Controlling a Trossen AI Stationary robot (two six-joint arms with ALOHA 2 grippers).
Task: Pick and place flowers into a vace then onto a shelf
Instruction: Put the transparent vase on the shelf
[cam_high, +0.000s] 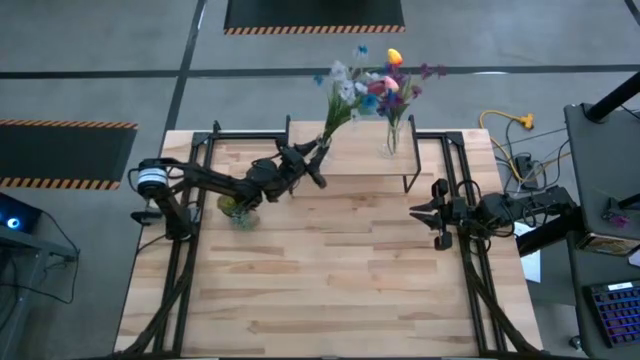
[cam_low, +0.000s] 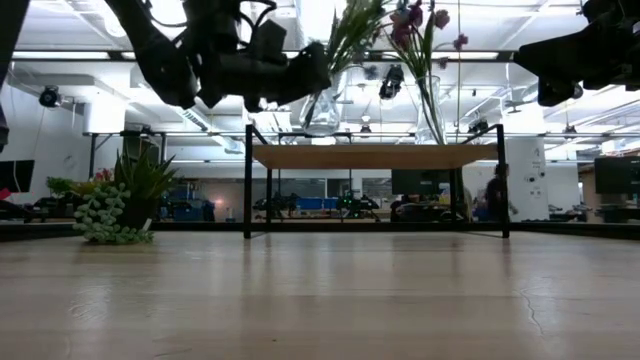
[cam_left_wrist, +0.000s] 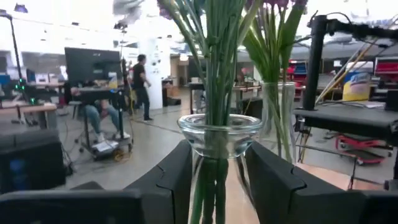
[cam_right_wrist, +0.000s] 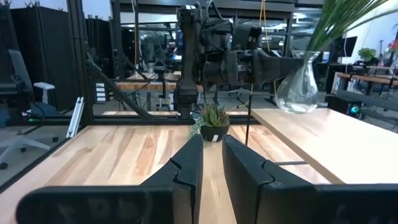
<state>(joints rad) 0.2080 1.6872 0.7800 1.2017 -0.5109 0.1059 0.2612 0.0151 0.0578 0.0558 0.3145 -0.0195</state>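
Note:
A clear glass vase (cam_high: 322, 148) with green stalks and blue and pale blooms (cam_high: 345, 85) is at the left end of the low wooden shelf (cam_high: 370, 162). My left gripper (cam_high: 316, 165) reaches in from the table's left and is opening around this vase's neck. Whether the vase's round base (cam_right_wrist: 298, 102) rests on the shelf top (cam_right_wrist: 323, 143) or hangs just above it, I cannot tell. A second glass vase (cam_high: 392, 140) with purple, pink and yellow blooms stands on the shelf to its right. My right gripper (cam_high: 418, 212) waits right of the shelf, empty, its fingers a narrow gap apart. My left gripper has the vase's narrow neck (cam_left_wrist: 211, 180), just under the flared rim (cam_left_wrist: 219, 134), between its two fingers (cam_left_wrist: 177, 177). The fingers come about level from the table's left. The vase leans a little, and its stalks slant up toward the far right.
A small green potted plant (cam_high: 238, 210) stands on the table under my left arm; it also shows in the low view (cam_low: 120, 205). Black metal frames run along both table sides (cam_high: 200, 160). Bare wooden tabletop (cam_high: 330, 270) lies in front of the shelf.

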